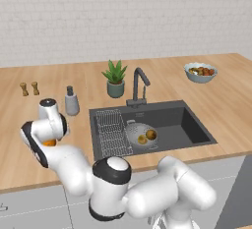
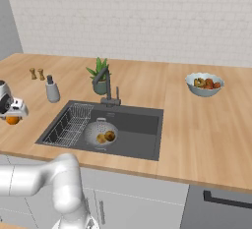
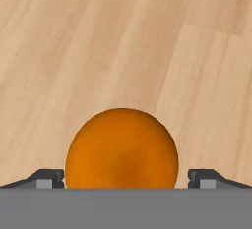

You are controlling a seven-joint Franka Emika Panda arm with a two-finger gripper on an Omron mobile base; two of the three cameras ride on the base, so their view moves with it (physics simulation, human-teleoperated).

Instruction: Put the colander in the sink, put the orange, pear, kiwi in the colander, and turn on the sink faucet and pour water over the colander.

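The orange (image 3: 122, 149) lies on the wooden counter left of the sink (image 1: 189, 125). My gripper (image 3: 126, 179) is open and lowered over it, one fingertip (image 3: 49, 178) on each side and a small gap showing on the right. From the base views the hand hides most of the orange (image 1: 48, 143) (image 2: 13, 120). The grey colander (image 1: 134, 130) (image 2: 94, 130) sits in the basin beside the wire rack, holding the yellowish pear (image 1: 142, 139) and the brown kiwi (image 1: 151, 134). The dark gooseneck faucet (image 1: 139, 81) stands behind the basin; no water shows.
A soap dispenser (image 1: 72, 101) and two small shakers (image 1: 29, 88) stand at the back left, close to my arm. A potted plant (image 1: 115, 79) is next to the faucet. A pale blue bowl of mixed fruit (image 1: 201, 72) sits at the far right.
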